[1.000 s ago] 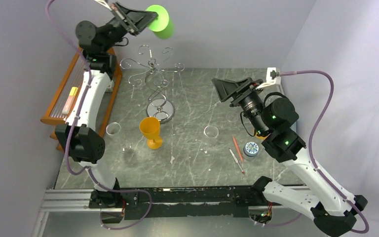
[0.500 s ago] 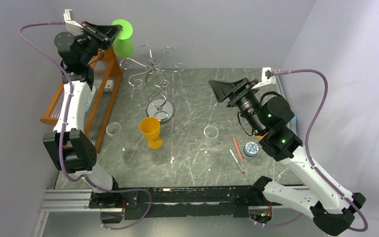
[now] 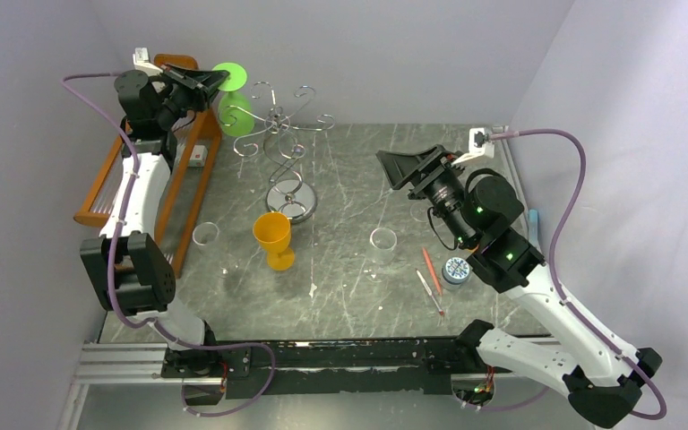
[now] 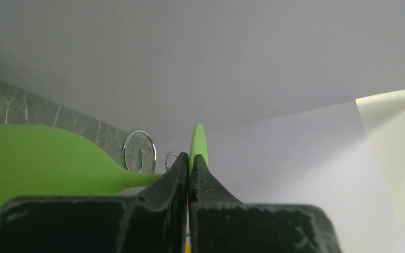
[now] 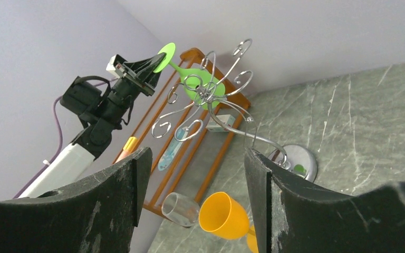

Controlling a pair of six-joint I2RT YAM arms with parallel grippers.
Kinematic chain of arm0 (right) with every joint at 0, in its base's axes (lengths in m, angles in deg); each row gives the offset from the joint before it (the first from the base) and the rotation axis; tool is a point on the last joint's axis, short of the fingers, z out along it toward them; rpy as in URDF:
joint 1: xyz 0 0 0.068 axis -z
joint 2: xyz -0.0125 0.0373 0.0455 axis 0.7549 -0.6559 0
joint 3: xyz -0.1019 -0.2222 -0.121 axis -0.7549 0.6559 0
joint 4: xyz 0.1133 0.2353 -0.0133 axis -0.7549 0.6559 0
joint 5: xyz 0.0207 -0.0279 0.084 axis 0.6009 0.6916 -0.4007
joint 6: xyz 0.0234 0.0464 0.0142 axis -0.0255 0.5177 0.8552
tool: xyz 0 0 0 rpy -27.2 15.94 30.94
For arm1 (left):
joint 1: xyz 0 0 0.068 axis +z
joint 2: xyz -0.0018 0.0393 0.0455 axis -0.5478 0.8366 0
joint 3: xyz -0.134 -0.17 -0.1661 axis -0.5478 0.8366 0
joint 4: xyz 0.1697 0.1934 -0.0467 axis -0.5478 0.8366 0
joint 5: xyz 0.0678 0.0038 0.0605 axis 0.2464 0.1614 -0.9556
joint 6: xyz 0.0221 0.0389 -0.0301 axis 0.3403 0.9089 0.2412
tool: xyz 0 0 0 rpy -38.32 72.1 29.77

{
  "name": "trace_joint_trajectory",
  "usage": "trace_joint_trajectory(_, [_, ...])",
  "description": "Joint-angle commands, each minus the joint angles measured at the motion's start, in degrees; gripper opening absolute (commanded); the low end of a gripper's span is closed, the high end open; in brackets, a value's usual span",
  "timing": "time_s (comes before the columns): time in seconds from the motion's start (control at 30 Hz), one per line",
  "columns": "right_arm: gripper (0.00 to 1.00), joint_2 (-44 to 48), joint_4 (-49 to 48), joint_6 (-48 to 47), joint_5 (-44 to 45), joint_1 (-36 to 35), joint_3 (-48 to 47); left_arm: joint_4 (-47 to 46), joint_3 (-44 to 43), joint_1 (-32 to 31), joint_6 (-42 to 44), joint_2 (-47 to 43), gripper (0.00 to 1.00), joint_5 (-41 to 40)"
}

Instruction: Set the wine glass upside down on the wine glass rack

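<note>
My left gripper (image 3: 204,81) is shut on the flat foot of a green wine glass (image 3: 236,115) and holds it high at the back left. The glass hangs foot up, bowl down and tilted, close beside the left hook arms of the silver wire wine glass rack (image 3: 279,125). In the left wrist view the fingers pinch the thin green foot (image 4: 198,143), the bowl (image 4: 31,158) is at the left, and rack hooks (image 4: 138,152) show behind. The right wrist view shows the glass (image 5: 203,87) behind the rack's curls (image 5: 227,68). My right gripper (image 3: 403,166) (image 5: 196,158) is open and empty, raised right of the rack.
An orange wine glass (image 3: 273,237) stands in front of the rack's mirrored base (image 3: 289,199). Clear glasses stand at the left (image 3: 204,235) and right (image 3: 382,242). An orange wooden slatted rack (image 3: 116,179) lines the left edge. Pens (image 3: 430,273) and a small round tin (image 3: 455,269) lie at the right.
My left gripper has swung left and come down with the green glass, turning it foot up and bowl down beside the rack's left hooks. The right gripper has shifted slightly left.
</note>
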Motion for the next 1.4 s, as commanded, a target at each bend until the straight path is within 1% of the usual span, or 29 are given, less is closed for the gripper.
trace_joint_trajectory(0.0, [0.68, 0.8, 1.2, 1.6, 2.9, 0.1, 1.0, 1.8, -0.4, -0.4, -3.1, -1.3, 0.05, 1.2])
trace_joint_trajectory(0.17, [0.68, 1.9, 1.7, 2.7, 3.9, 0.1, 1.8, 1.1, -0.1, -1.5, -3.9, -1.2, 0.05, 1.7])
trace_joint_trajectory(0.37, [0.68, 2.6, 1.9, 3.2, 4.1, 0.1, 2.1, 2.2, -3.0, -4.6, -2.9, 1.2, 0.05, 1.0])
trace_joint_trajectory(0.6, [0.68, 3.4, 2.5, 4.1, 5.2, 0.1, 2.9, 3.1, -3.6, -6.7, -2.4, 2.0, 0.05, 0.5])
trace_joint_trajectory(0.73, [0.68, 3.5, 2.6, 4.4, 5.4, 0.1, 3.1, 2.2, -2.6, -8.3, -2.7, 1.6, 0.05, -0.1])
trace_joint_trajectory(0.87, [0.68, 3.3, 2.6, 4.5, 5.4, 0.1, 3.3, 1.5, -3.9, -9.0, -3.2, 3.1, 0.05, 0.9])
trace_joint_trajectory(0.93, [0.68, 3.1, 2.4, 4.6, 5.5, 0.1, 3.4, 2.1, -4.3, -9.6, -3.0, 3.4, 0.05, -0.6])
trace_joint_trajectory(1.03, [0.68, 2.5, 1.6, 4.6, 5.3, 0.1, 3.4, 3.0, -6.0, -10.1, -2.1, 4.2, 0.05, -2.0])
trace_joint_trajectory(1.17, [0.68, 1.7, 0.5, 4.3, 4.8, 0.1, 3.6, 2.8, -9.0, -10.5, -2.6, 7.5, 0.05, -2.2])
trace_joint_trajectory(1.37, [0.68, 0.5, -2.9, 2.1, 1.0, 0.1, 3.3, 5.2, -13.0, -10.6, -2.3, 10.6, 0.05, -5.0])
